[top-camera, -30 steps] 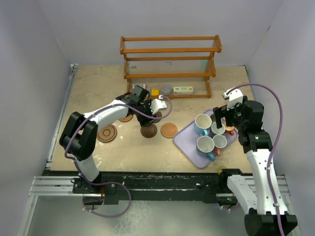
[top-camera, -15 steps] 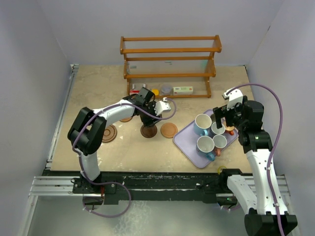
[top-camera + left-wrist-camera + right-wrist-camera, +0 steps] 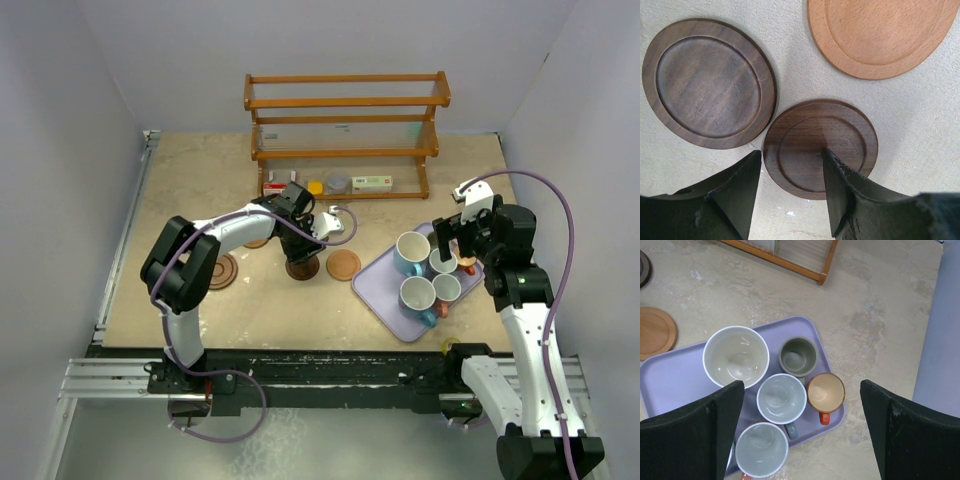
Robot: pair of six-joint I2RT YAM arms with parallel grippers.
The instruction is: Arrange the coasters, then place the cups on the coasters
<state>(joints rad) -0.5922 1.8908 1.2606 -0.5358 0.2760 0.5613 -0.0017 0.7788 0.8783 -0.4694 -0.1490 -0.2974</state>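
In the left wrist view three coasters lie flat on the table: a large dark one (image 3: 709, 83), a small dark one (image 3: 820, 145) and a light orange one (image 3: 880, 35). My left gripper (image 3: 791, 152) is partly open low over the small dark coaster, one finger (image 3: 842, 192) over its middle and the other (image 3: 735, 192) just outside its left edge. From above, the left gripper (image 3: 300, 248) hovers by a dark coaster (image 3: 303, 267). My right gripper (image 3: 801, 385) is wide open high above several cups, among them a large pale one (image 3: 736, 357), a grey one (image 3: 798, 356) and an orange one (image 3: 826, 392).
The cups stand on a lavender tray (image 3: 372, 281) at the right. A grooved coaster (image 3: 217, 271) lies to the left and an orange one (image 3: 343, 264) beside the tray. A wooden rack (image 3: 345, 130) stands at the back with small items under it.
My left gripper's jaws have narrowed, and the left arm has shifted slightly over the dark coasters. The right arm has not moved.
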